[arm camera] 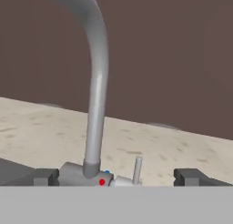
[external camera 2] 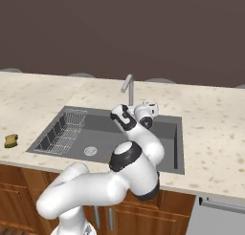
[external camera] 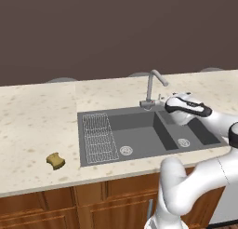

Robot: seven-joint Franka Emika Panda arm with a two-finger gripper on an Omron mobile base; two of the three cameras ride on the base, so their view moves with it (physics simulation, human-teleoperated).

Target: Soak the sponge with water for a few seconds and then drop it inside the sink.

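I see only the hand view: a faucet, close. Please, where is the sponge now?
Observer: The sponge lies on the counter, left of the sink, apart from it.
Operator: Is water running?
Observer: No stream shows below the faucet spout.
Operator: Where is my gripper in the room?
Observer: The gripper is open and empty, over the sink's back edge beside the faucet base.

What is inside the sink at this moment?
The sink holds a wire rack and two round drains. No water or sponge lies inside. The arm covers part of the right basin.
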